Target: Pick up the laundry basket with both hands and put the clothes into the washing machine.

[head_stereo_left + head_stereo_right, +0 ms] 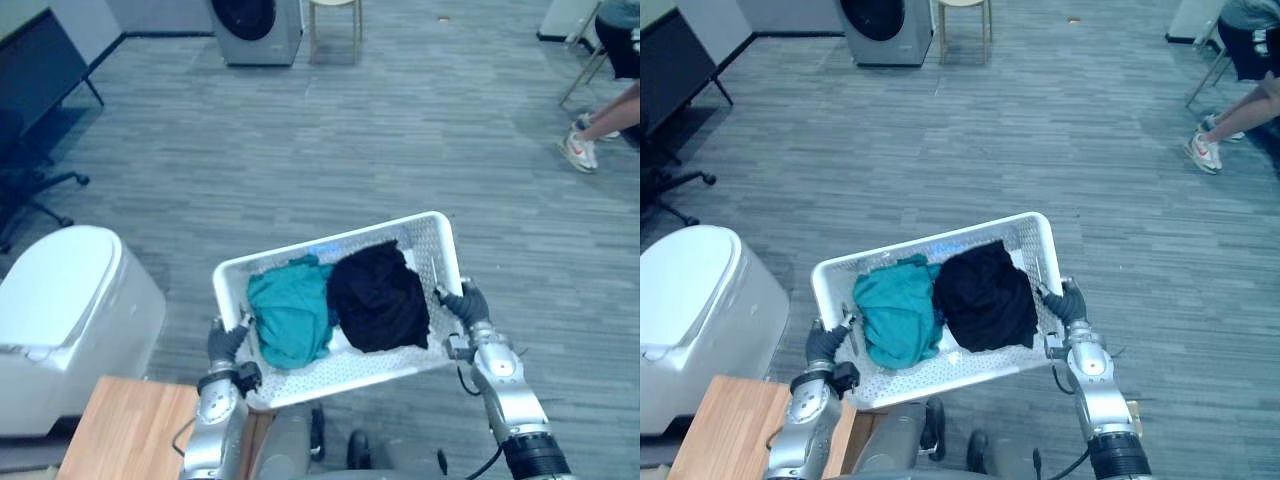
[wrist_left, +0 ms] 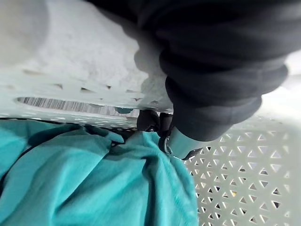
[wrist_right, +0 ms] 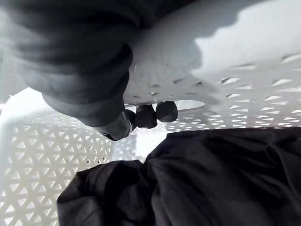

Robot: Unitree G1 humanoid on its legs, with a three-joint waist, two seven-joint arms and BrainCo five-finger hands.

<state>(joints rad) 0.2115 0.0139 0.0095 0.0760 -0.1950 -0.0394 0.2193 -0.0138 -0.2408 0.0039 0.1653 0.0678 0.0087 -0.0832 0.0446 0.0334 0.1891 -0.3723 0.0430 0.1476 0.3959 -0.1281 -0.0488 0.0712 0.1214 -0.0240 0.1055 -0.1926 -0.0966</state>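
I hold a white perforated laundry basket [image 1: 432, 232] off the floor between both hands. My left hand [image 1: 226, 341] grips its left end, fingers [image 2: 149, 121] curled through the handle slot. At the right end, my right hand [image 1: 467, 303] has its dark fingertips [image 3: 166, 111] hooked through that handle. Inside lie a teal garment [image 1: 291, 311] on the left and a black garment [image 1: 379, 296] on the right. The washing machine [image 1: 255, 28] stands far off at the back of the room, its round door facing me.
A white bin-like appliance [image 1: 70, 310] stands at my left, with a wooden table corner [image 1: 125, 428] below it. A chair [image 1: 335, 25] sits beside the washer. Office chair legs [image 1: 35, 190] show at far left. A seated person's leg and shoe [image 1: 585, 145] are at the far right.
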